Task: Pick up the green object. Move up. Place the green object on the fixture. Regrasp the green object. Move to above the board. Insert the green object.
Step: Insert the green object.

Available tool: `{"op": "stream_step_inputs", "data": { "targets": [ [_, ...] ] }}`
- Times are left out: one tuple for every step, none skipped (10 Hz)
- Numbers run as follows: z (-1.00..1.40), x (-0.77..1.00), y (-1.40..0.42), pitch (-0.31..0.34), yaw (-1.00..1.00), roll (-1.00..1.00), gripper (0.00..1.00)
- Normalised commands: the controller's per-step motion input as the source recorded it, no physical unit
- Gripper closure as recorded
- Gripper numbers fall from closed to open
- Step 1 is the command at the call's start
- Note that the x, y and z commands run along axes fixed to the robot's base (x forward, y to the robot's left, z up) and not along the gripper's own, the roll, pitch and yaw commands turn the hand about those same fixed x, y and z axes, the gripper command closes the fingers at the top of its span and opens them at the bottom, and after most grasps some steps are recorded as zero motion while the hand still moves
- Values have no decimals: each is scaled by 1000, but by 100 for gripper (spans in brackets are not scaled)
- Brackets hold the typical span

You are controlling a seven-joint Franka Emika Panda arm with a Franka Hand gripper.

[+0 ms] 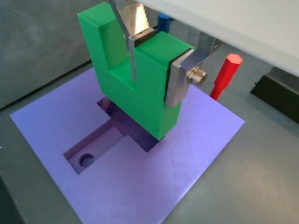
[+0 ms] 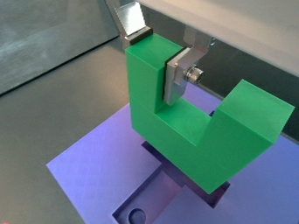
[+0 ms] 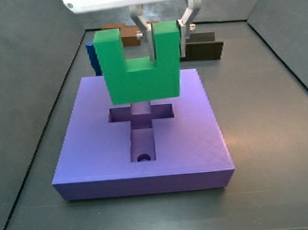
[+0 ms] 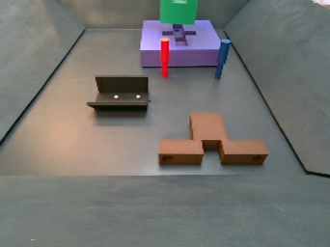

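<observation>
With the gripper clamped on one prong of the green object, which hangs upright just above the board, the cross recess demands square alignment before a straight descent.

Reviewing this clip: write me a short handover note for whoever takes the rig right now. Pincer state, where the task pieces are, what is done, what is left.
Pincer: shut on one prong of the green object, prongs up, just above the board.
Green object: its base is above the cross-shaped recess; it has not entered yet.
Fixture: bare on the floor, away from the board.
Done: pickup, and the move to above the board.
Left: push the green object fully in, open the pincer, withdraw.
</observation>
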Motion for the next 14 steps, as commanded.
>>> {"op": "stream_step_inputs", "data": {
  "targets": [
    [-346,166,-34,0,23,63,100],
    [-334,120,-20,0,0,20,100],
    [-283,0,0,0,0,0,100],
    [-123,-94,0,-17,0,0,100],
    [-69,-180,0,-57,-26,-31,100],
    [-57,-29,-83,-66,0,-20,100],
    [-89,0,-149,-63,0,0,100],
    [-100,0,-89,-44,0,0,100],
    [-160,0,0,-33,0,0,100],
    [-174,-3,0,-39,0,0,100],
    [-169,-29,0,-49,0,0,100],
    [-149,-40,0,-43,0,-3,100],
    [-180,-23,0,-50,0,-11,100],
    [-214,-43,34,-63,0,-49,100]
  ]
}}
